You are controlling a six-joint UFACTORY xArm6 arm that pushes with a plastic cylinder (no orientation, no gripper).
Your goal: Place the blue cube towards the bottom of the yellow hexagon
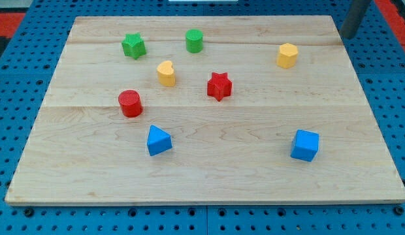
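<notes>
**Eight blocks on the board, rod at the far right corner**

Nearest the view's bottom edge sit two blue blocks: the blue triangular block [158, 140] left of centre, and the blue cube [305, 145] toward the bottom right corner, both resting flat on the wooden board [209, 176].

Moving from the view's left: the red cylinder [130, 103] stands near the left edge at mid-height, with the green star [133, 46] above it toward the top left corner. Next comes the yellow heart-like block [166, 73], then the green cylinder [194, 40] close to the top edge. Near the middle of the board lies the red star [219, 86]. Further right, the yellow hexagon [287, 55] sits toward the top right corner; the blue cube lies well apart from it, lower down and slightly to the right.

At the top right corner my tip [348, 36] touches down just at the board's edge, well apart from every block, the yellow hexagon being closest. It is a bare rod with no claw, so nothing is grasped. No containers are on the board; each block stands alone.
</notes>
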